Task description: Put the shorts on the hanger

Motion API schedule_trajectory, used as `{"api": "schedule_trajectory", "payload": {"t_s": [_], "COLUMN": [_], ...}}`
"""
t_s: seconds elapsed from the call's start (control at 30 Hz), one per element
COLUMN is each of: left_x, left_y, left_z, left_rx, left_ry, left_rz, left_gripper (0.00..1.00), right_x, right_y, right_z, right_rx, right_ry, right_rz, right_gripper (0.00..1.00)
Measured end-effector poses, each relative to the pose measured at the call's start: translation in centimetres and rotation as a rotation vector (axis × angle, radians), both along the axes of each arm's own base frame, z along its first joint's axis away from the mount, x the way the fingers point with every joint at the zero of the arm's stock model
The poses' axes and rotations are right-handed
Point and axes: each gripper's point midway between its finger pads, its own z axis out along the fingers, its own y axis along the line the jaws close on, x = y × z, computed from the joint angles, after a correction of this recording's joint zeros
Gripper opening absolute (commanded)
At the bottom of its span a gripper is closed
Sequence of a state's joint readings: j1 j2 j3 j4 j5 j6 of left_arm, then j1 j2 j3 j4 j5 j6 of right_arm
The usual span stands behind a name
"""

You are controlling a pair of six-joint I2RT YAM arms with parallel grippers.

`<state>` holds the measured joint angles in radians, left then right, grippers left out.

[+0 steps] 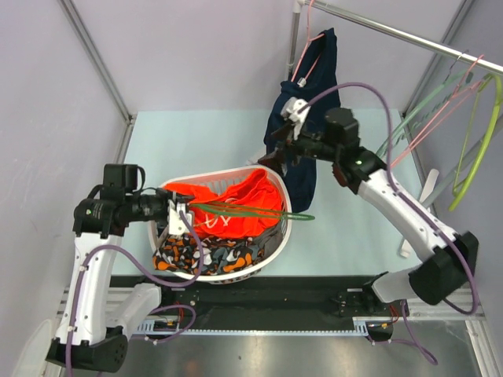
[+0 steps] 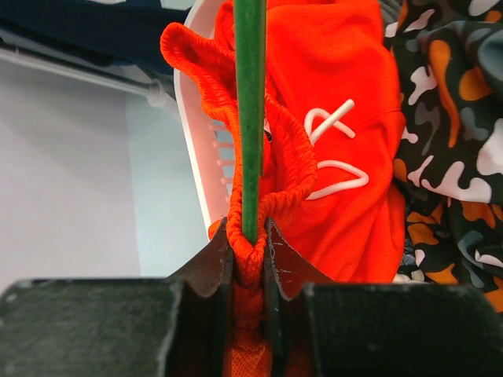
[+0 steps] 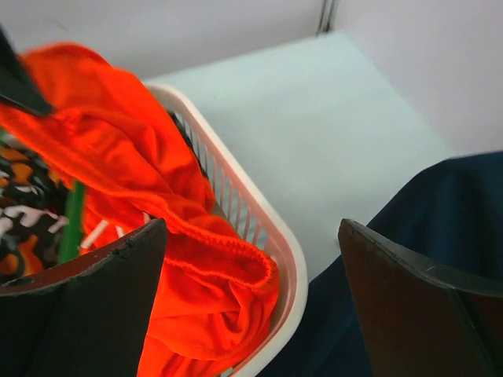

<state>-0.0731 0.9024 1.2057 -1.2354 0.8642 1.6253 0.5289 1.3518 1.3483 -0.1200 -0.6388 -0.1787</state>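
The orange-red shorts [image 1: 236, 200] lie in a white basket [image 1: 284, 222], white drawstring [image 2: 334, 149] showing. The dark green hanger [image 1: 259, 210] lies across them, reaching right past the rim. My left gripper [image 1: 178, 217] is at the basket's left side, shut on the shorts' waistband [image 2: 250, 259], with the hanger's green bar [image 2: 250, 118] caught in the fold between the jaws. My right gripper [image 1: 284, 151] is open and empty above the basket's far right rim [image 3: 283, 259]; its fingers [image 3: 86, 314] are still short of the rim and a bunched edge of the shorts [image 3: 212, 259].
An orange-black-white patterned cloth [image 1: 204, 255] fills the basket's front. A dark navy garment [image 1: 314, 86] hangs on a pink hanger from the rail [image 1: 393, 31], just behind my right gripper. Lime-green and pink hangers [image 1: 475, 149] hang at the right.
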Motion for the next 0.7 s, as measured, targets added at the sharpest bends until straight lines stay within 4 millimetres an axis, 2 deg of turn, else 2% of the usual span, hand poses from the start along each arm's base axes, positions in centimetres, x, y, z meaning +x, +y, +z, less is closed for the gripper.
{"api": "schedule_trajectory", "payload": {"t_s": [0.1,0.23,0.47,0.7], "left_x": [-0.7,-1.0,-1.2,-1.1], "left_y": [-0.2,-0.4,-0.5,-0.5], "left_z": [0.1,-0.1,-0.1,0.0], "left_rx": [0.012,0.031,0.037,0.037], "left_ry": [-0.018,-0.024,-0.028,-0.032], "left_rz": [-0.027,-0.047,-0.052,-0.050], "left_gripper": [0.00,0.00,0.00,0.00], "right_x": [1.5,2.5,2.7,3.5], "right_y": [1.3,2.3,2.6,2.6], "right_z": [-4.9,-8.7,-11.6,-14.8], "right_rx": [-0.098,-0.177,-0.265,-0.334], "right_ry": [0.079,0.124,0.130,0.160], "right_rz": [-0.012,-0.031,-0.029,-0.035], "right_gripper": [0.94,0.92,0.88,0.80]}}
